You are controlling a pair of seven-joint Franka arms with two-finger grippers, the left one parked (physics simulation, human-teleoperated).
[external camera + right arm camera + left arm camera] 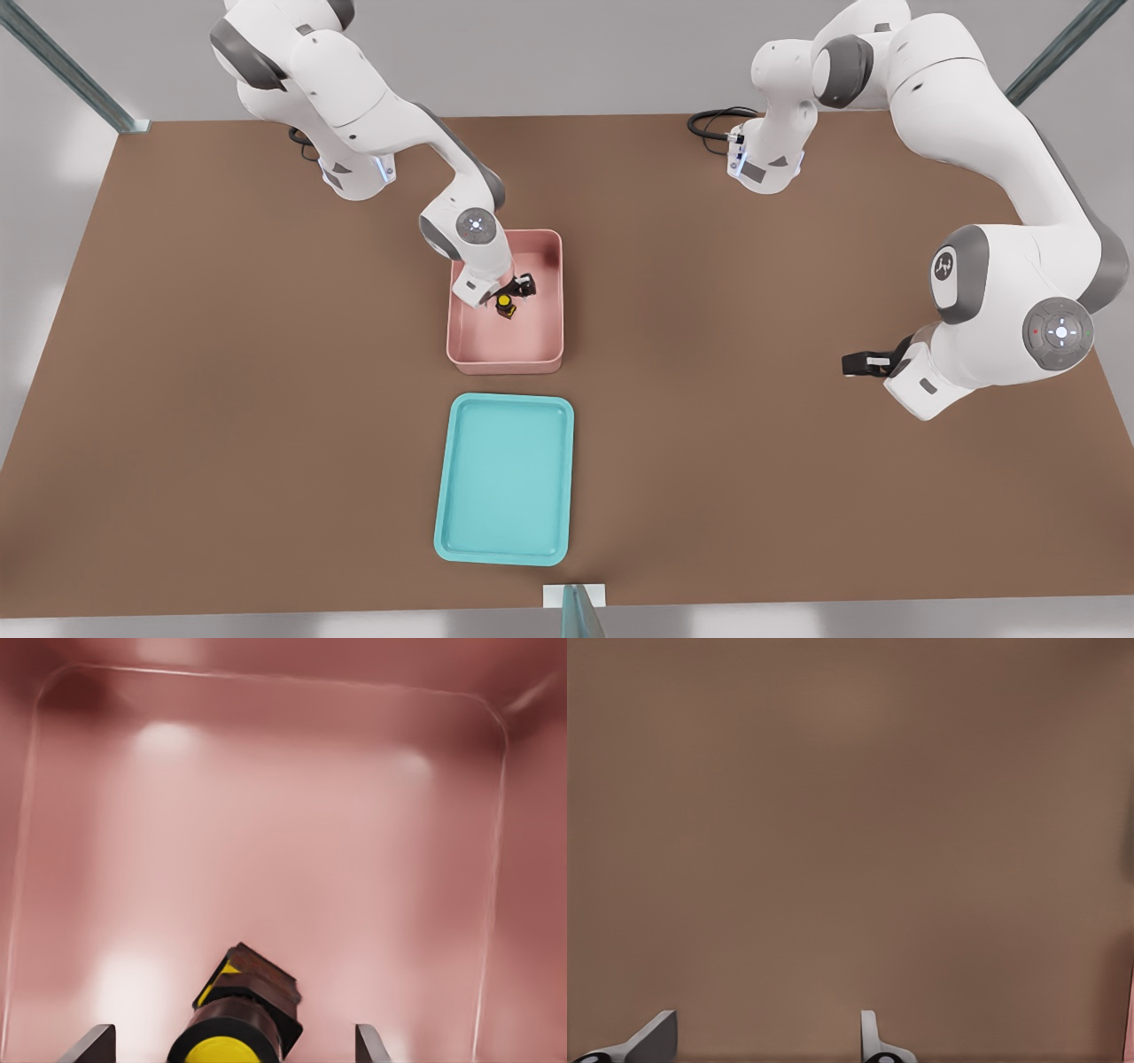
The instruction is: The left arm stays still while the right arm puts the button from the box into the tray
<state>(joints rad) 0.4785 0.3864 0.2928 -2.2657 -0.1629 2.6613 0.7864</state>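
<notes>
The right arm (390,133) bends down from the back of the brown worktop (221,399) and puts its black claw (512,297) inside the pink box (461,341). The claw is open. In the right wrist view its two grey fingers (93,1047) stand wide apart, one on each side of the button (239,1023), and there is a gap between each finger and the button. The button has a round yellow top and a short black body. It is in the box, near the middle of the floor. In the front view the yellow top shows just under the claw. The pink floor of the box is shiny, with bright spots of light on it. The blue-green tray (447,523) lies flat on the worktop just in front of the box, nearer the front edge. The tray and the box are near each other but do not touch.
</notes>
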